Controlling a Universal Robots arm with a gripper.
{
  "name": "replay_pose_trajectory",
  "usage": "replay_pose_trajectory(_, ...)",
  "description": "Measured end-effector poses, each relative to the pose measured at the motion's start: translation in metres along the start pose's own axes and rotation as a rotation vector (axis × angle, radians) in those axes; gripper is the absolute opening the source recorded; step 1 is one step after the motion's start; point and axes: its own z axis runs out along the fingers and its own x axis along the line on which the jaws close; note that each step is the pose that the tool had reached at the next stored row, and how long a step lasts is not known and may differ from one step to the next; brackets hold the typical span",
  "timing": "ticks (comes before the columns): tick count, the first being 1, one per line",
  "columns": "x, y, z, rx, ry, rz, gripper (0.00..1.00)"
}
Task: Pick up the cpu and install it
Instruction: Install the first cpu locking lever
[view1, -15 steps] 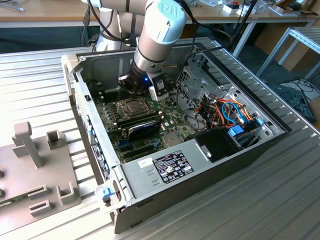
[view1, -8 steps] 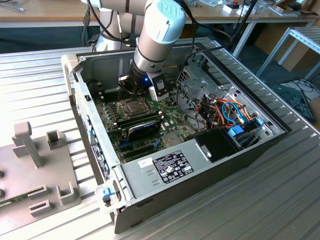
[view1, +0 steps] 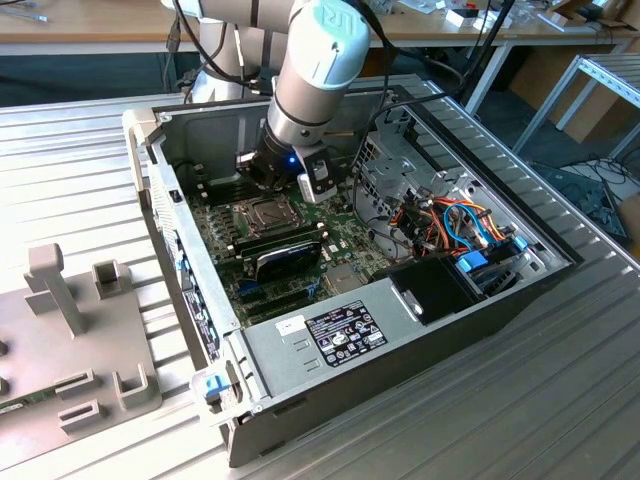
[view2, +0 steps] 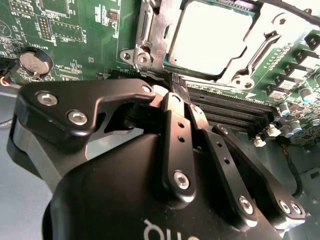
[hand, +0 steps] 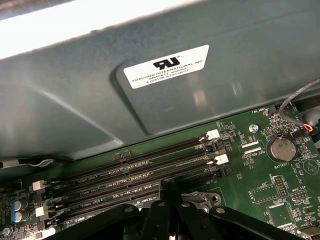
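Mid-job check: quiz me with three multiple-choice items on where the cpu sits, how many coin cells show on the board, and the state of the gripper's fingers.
1. Where is the cpu?
A. Lying in the socket on the motherboard
B. Held between the fingers
C. On the grey table outside the case

2. How many round coin cells show on the board in the second wrist view?
A. None
B. One
C. Three

3. How do the gripper's fingers stand?
A. Spread wide apart
B. Clamped on a cable
C. Closed together with nothing between them

Answers: 1 A, the cpu lies flat inside the socket frame, beyond the gripper. 2 B, a single coin cell sits on the motherboard. 3 C, the fingers meet at their tips above the memory slots.
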Motion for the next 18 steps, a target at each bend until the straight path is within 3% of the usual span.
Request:
replay_pose_trajectory(4,0.0005,0.0020,0.0006,0.0000,0.0000,0.000,0.11)
replay_pose_trajectory(6,0.0017,0.0061,-0.0132,-0.0001,0.0000,0.000,0.11)
replay_pose_trajectory(8,0.0020,0.0074,-0.0175,-0.0001,0.0000,0.000,0.11)
replay_pose_trajectory(18,0.0021,0.0075,-0.0180,-0.0002,0.0000,0.000,0.11)
